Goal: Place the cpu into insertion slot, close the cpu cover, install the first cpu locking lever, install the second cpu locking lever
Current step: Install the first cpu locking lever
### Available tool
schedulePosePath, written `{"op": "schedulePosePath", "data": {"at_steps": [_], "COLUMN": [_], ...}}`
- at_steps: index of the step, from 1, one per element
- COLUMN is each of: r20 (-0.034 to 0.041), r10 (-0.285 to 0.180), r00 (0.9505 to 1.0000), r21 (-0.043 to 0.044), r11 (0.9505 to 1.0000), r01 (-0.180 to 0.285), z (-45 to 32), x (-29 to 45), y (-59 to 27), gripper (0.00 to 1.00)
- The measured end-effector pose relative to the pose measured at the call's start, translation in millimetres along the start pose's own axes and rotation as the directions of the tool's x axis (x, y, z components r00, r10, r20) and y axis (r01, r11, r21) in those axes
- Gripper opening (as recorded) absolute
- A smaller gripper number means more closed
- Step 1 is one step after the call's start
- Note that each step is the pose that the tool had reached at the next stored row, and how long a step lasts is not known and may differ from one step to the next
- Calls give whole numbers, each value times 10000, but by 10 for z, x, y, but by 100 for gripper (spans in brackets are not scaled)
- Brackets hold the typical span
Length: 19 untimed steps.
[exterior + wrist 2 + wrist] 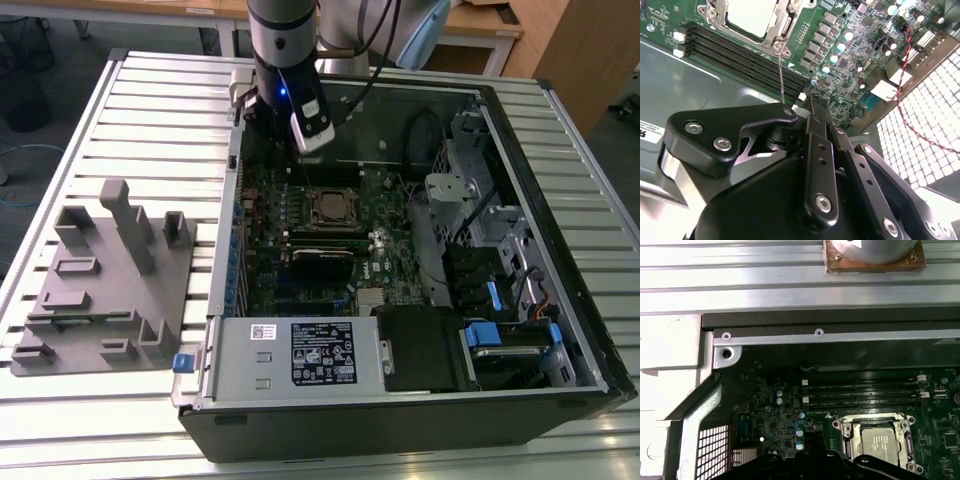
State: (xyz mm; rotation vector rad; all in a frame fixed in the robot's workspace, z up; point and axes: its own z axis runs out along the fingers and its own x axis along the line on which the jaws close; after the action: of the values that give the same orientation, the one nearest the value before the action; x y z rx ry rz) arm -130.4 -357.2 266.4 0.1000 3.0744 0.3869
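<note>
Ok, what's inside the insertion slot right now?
The cpu lies in the insertion slot, its silver-grey top showing through the window of the cpu cover. Whatever lies beneath the cpu is covered by it and can't be checked.

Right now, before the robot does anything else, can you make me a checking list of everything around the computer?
Surface: slatted metal table with an open computer case on it.
Job's things: cpu sits in the green board with the cpu cover lying flat around it. A thin lever rod reaches from the cover's corner toward the gripper.
Clutter: grey moulded tray beside the case, on the exterior view's left.
Grippers: gripper low over the board, close to the lever rod's end; contact cannot be told.
Cables: black cable looped in the case; red-and-black twisted wire by the board.
Surroundings: wooden desks behind the table.
</note>
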Motion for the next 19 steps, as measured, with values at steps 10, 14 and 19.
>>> {"op": "schedulePosePath", "data": {"at_steps": [10,14,19], "r20": [-2,0,-2], "r10": [1,3,0], "r00": [10000,10000,10000], "r21": [3,0,2], "r11": [10000,10000,10000], "r01": [-1,-3,0], "z": [19,24,32], "x": [1,2,4], "y": [-5,4,34], "gripper": [10,10,10]}}
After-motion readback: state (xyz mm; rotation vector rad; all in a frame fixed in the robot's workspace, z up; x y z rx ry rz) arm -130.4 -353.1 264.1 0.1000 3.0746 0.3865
